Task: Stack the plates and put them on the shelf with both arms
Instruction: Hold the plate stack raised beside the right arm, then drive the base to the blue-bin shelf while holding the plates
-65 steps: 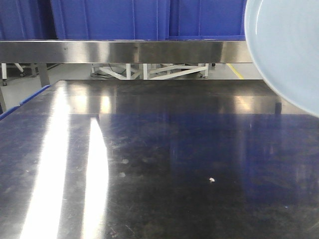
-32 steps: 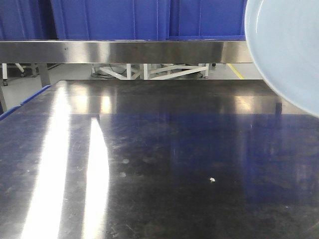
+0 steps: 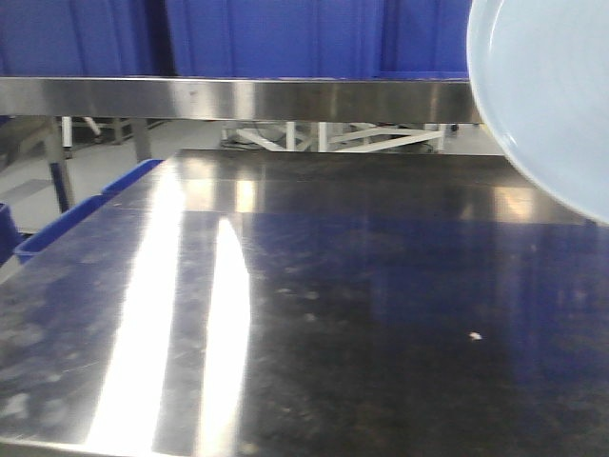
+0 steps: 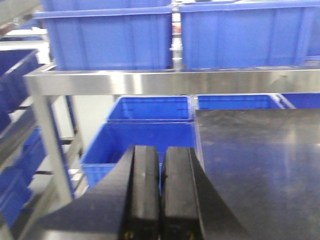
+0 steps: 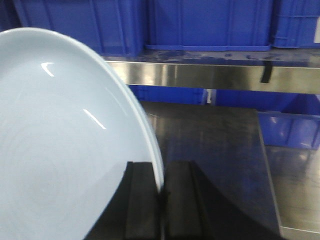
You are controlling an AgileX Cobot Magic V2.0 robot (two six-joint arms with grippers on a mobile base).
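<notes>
My right claw is clenched on the rim of a pale blue-white plate, pinching its edge between the two fingers. The plate stands nearly on edge in the air, glossy face turned to my wrist camera. From the front it fills the upper right corner, clear of the counter below. I can make out only one rim. Whether a second plate lies against the far side, I cannot tell.

My left claw is closed on nothing, its fingers pressed together. It hangs off the left end of the counter, above some blue bins that sit lower down.

Ahead of both claws runs the steel shelf, with more blue bins along its top.

I judge I am in the carrying step: plate lifted, not yet set down. No plate lies on the counter, so stacking is either done or out of sight. The next move calls for turning further to the left, with the plate still on edge. My left claw should open and take the opposite rim. Then I need a bare stretch of shelf, and I see none yet.
</notes>
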